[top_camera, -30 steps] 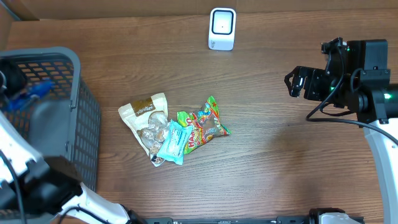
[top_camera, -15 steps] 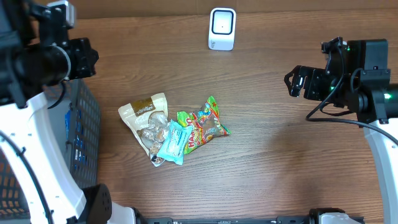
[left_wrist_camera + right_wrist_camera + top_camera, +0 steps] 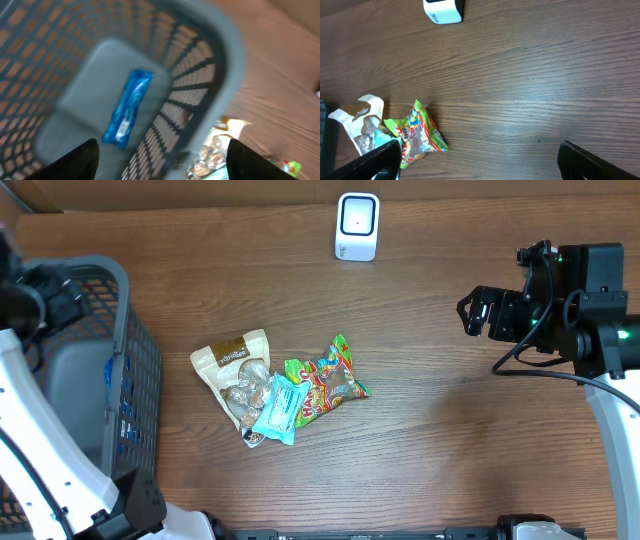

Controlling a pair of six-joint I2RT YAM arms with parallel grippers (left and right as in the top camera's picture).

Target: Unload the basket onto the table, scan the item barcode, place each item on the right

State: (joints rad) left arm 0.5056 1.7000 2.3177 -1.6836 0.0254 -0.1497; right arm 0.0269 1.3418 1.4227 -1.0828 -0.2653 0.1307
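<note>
Overhead view: a brown wooden table (image 3: 450, 440) is seen from above, with a heap of three packets near its middle.
Scanner: a small white scanner (image 3: 357, 225) is stood at 12 o'clock from the heap, well apart from it, close to the table's far edge.
Heap: a beige bag (image 3: 232, 360) is laid on the 9 o'clock side and a green sweet bag (image 3: 335, 380) on the 3 o'clock side. A teal packet (image 3: 278, 408) is lodged between them toward 6 o'clock, overlapping both.
Basket: a grey mesh basket (image 3: 123, 305) is placed at 9 o'clock from the heap, near the beige bag but apart from it.
Blue packet: in the left wrist view a blue packet (image 3: 127, 110) is seen lying flat on the basket floor, its length running from 1 o'clock to 7 o'clock. No barcode can be made out on it, as the view is blurred.
Left gripper: the left gripper (image 3: 161, 150) is held above the basket. Its fingers are spread wide apart with nothing between them, and the blue packet below is not touched.
Right gripper: the right gripper (image 3: 479, 155) is held at 3 o'clock from the heap, well apart from it, over bare table. Its fingers are spread wide and nothing is gripped.
Right wrist view: the scanner is seen at 11 o'clock and the heap at 8 o'clock.
</note>
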